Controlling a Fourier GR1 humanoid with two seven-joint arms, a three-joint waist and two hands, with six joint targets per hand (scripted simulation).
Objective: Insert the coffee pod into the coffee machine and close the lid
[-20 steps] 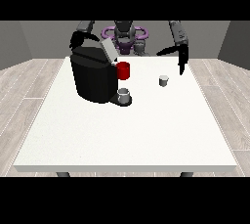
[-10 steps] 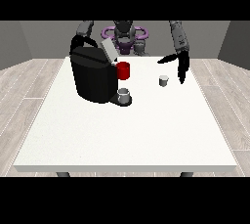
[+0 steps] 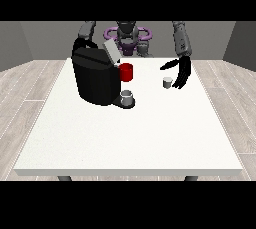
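A small grey coffee pod [image 3: 167, 82] stands upright on the white table [image 3: 130, 133], right of centre at the back. The hand at the view's right [image 3: 181, 71] hangs just right of the pod, fingers straight and pointing down, thumb stretched out above the pod, not touching it. The black coffee machine [image 3: 95, 77] stands at the back left with its grey lid [image 3: 111, 51] tilted up and a red part [image 3: 126, 72] on its front. The hand at the view's left [image 3: 81, 44] rests at the machine's top rear corner, mostly hidden.
A grey cup [image 3: 127, 96] sits on the machine's drip base. The table's front half is bare white surface. Wooden floor surrounds the table on both sides.
The hand at the view's right has moved down and inward, from higher up to just beside the pod. The hand at the view's left has stayed by the machine's top.
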